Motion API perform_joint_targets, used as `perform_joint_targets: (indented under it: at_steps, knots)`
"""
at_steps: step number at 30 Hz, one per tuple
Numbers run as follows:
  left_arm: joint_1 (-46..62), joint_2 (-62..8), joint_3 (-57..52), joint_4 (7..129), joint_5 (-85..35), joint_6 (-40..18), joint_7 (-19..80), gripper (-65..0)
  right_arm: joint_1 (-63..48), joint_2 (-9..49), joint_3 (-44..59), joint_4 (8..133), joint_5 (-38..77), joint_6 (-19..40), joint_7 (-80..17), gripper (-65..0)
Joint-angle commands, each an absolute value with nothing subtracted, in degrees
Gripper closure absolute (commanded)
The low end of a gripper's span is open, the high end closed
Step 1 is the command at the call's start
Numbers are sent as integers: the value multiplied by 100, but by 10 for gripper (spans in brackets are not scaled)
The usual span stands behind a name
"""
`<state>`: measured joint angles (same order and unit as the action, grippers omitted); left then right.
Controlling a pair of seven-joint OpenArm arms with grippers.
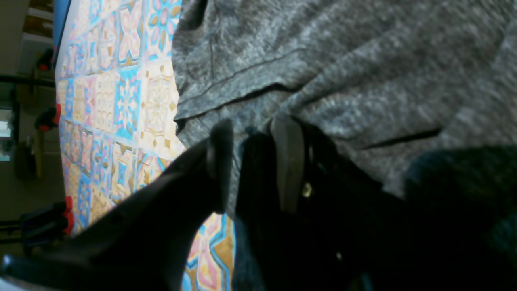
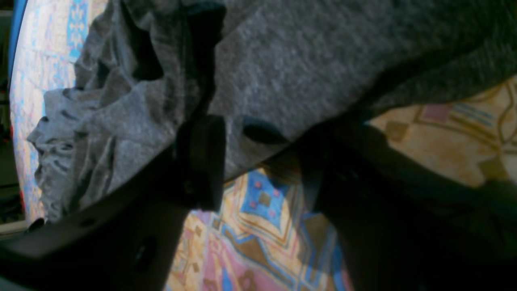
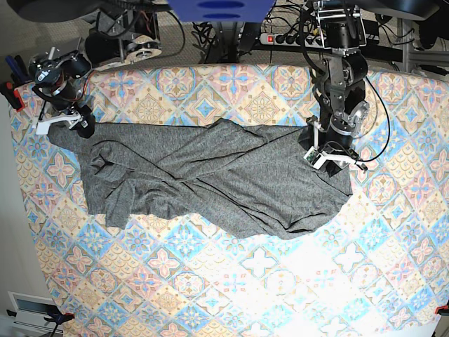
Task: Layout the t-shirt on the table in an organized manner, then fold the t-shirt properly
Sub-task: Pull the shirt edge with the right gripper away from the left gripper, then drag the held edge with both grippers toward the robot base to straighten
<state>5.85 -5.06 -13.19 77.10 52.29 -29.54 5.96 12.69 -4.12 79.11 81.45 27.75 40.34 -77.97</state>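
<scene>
Beyond the far edge of the table we see a tangle of black cables (image 3: 280,28) and a white power strip (image 3: 282,38) with a red switch. A blue panel (image 3: 221,8) sits at the top middle. Grey floor (image 3: 14,232) runs along the left edge, with a white vent-like fixture (image 3: 31,309) near the near-left corner. Bright light washes the near-right part.
</scene>
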Motion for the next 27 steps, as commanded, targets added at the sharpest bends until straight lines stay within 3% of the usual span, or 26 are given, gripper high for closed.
perform_joint_targets:
  at_steps: [1, 10, 16, 18, 20, 23, 24, 27]
  knots:
    - [884, -532, -1332, 7196, 5965, -4000, 2897, -208, 1305, -426, 7829, 8066, 2554, 4000, -7864, -286]
    - [884, -532, -1332, 7196, 5965, -4000, 2897, -207, 1305, -418, 6932, 7837, 2536, 4000, -7547, -283]
    - [919, -497, -1332, 7196, 5965, -4000, 2897, -205, 1297, -418, 6914, 7864, 2527, 4000, -7538, -272]
    - [954, -479, -1314, 7196, 5965, -4000, 2879, -203, 1288, -418, 6905, 7864, 2519, 4000, -7538, -223]
    - [1051, -479, -1103, 7178, 5965, -4000, 2888, -181, 1279, -418, 6905, 7873, 2519, 4000, -7538, -134]
    - [1182, -497, -840, 7178, 5956, -4000, 2905, -97, 1121, -347, 6888, 7873, 2510, 4000, -7547, 0]
    - [1218, -488, -831, 7178, 5956, -4000, 2905, -73, 1068, -338, 6870, 7873, 2510, 4000, -7547, 0]
    - [1235, -488, -831, 7178, 5956, -4000, 2914, -84, 892, -338, 6738, 7881, 2519, 4000, -7547, -9]
